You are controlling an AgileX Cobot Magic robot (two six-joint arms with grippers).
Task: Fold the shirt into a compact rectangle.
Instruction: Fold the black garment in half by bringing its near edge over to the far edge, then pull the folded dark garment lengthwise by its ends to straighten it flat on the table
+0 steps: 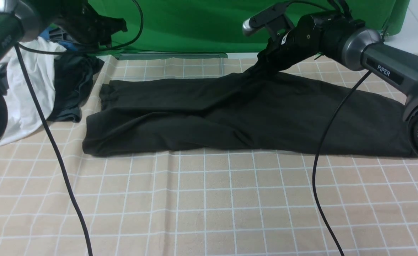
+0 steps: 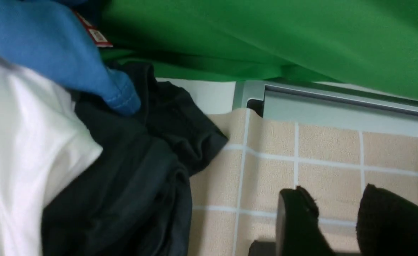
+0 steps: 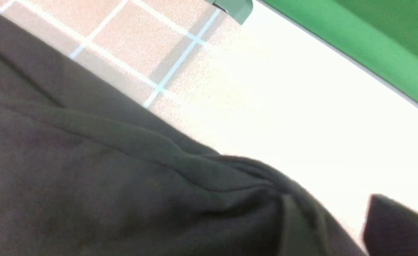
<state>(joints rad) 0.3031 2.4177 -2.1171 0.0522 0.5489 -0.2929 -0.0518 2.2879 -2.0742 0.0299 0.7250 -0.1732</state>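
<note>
Black cotton, the shirt [image 1: 244, 121] lies as a folded band across the checked cloth [image 1: 209, 199], its far edge bunched at the right gripper [image 1: 260, 67], whose jaws look parted, one standing clear of the fabric. That bunch could snag a jaw and drag the fold open; the left gripper [image 2: 340, 220], released and empty, hangs near the dark grey garment [image 2: 130, 177] and might catch it

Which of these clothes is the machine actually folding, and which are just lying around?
Part of the job:
- black shirt, laid out as a long band across the table
- right gripper, down at the shirt's far edge

Just lying about, heaped at the far left:
- white garment
- dark grey garment
- blue cloth
</note>
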